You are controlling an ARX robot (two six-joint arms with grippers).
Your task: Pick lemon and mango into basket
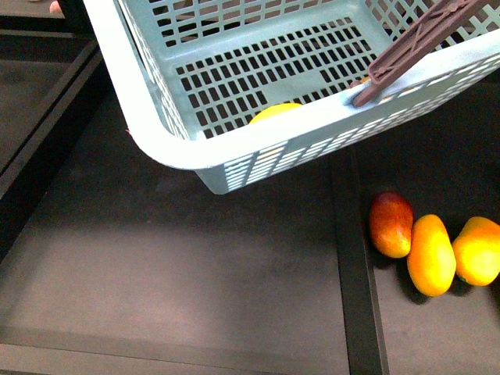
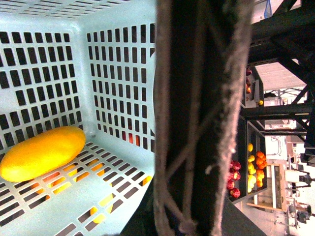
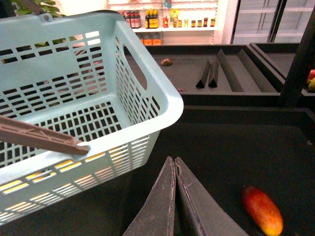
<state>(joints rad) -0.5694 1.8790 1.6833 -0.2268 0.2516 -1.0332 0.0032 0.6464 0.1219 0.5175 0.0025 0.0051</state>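
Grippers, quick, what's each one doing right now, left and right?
Left gripper: cannot be told; its wrist view shows only the basket, a yellow fruit, a dark bar and shelving with more fruit.
Right gripper: closed, fingers together, holding nothing.

No readable text, labels or numbers anywhere

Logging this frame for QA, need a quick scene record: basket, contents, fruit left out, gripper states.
basket: turquoise, lattice sides, tilted in the front view, over a dark bin
handle: brown, crossing the basket rim
contents: one yellow fruit on the basket floor; lemon or mango unclear
fruit outside: three mangoes side by side in the right-hand bin, one reddish, two yellow-orange
right gripper: shut, empty, above the dark bin near a reddish mango
left gripper: not visible; its view is blocked by a dark bar
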